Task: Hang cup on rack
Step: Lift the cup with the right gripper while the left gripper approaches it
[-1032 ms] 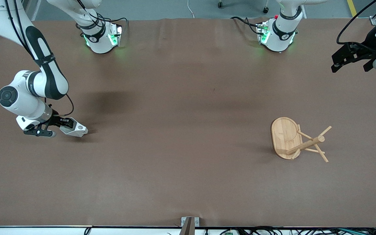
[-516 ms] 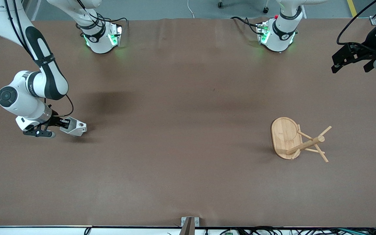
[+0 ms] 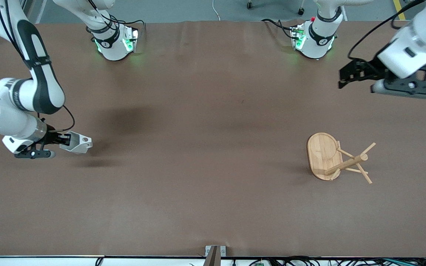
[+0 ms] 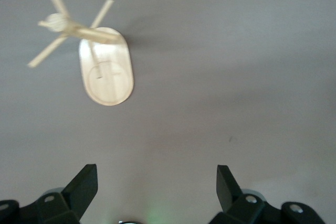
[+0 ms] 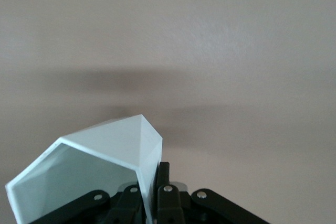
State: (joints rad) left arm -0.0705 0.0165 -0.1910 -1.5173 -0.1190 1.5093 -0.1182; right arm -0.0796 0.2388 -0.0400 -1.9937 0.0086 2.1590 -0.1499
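Front view first: the right gripper [image 3: 63, 142] is sitting clamped on the wall of the cup [image 3: 77, 143], carrying it well above the table [image 3: 198, 111] at the right arm's end. You can tell it's airborne because its shadow is lying apart from it on the brown surface. The rack [image 3: 337, 159] is way off toward the left arm's end, well apart from the cup, so the whole coming move is going across the length of the table toward it. The rack's flat oval base is resting on the table, and its post with the thin pegs is showing as slanting away from the base in this high view, so the long axis to aim for is that post. The left gripper [image 3: 357, 75] is hovering with jaws wide apart over the table near its own base, much closer to the rack than the right one is.

Left wrist view: both fingers are standing far apart with nothing between them, and the rack [image 4: 102, 64] is lying out ahead of them, base and pegs clearly showing.

Right wrist view: the jaws are pinching together on one wall of the cup [image 5: 100, 166], rim facing the camera, bare table ahead.

Not spotting any readable brands, labels or writing anywhere.
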